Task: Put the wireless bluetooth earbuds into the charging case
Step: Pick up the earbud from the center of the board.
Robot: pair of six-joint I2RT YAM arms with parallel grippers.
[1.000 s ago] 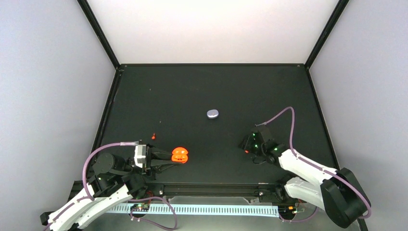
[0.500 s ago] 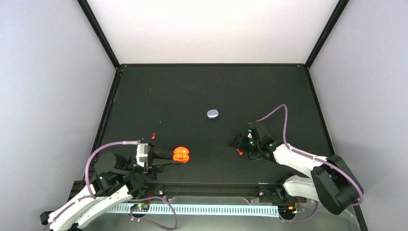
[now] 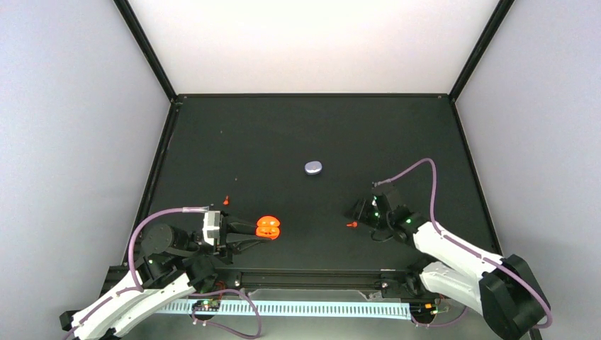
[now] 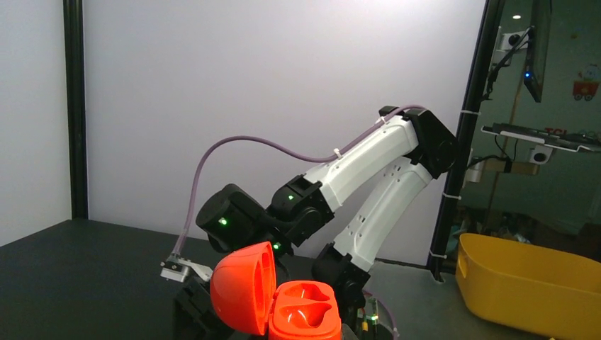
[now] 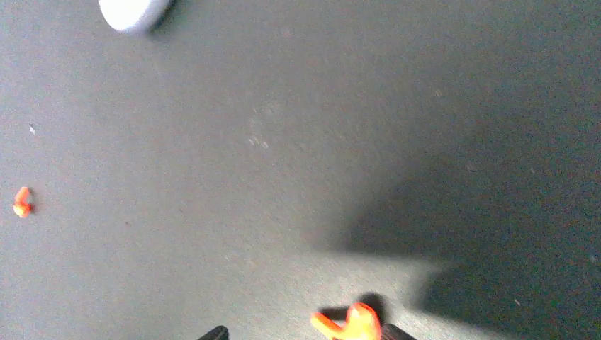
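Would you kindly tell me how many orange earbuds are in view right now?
2. One earbud lies between the open fingertips of the right hand; the other lies far to its left, just beyond the open case, whose wells are empty. None seems hidden.

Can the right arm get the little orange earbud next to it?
Probably yes. The orange earbud lies on the table just between the tips of the right gripper's open jaws, and nothing covers it.

Left end effector (image 3: 259, 229) clamps charging case (image 3: 268, 226) (orange, lid open).
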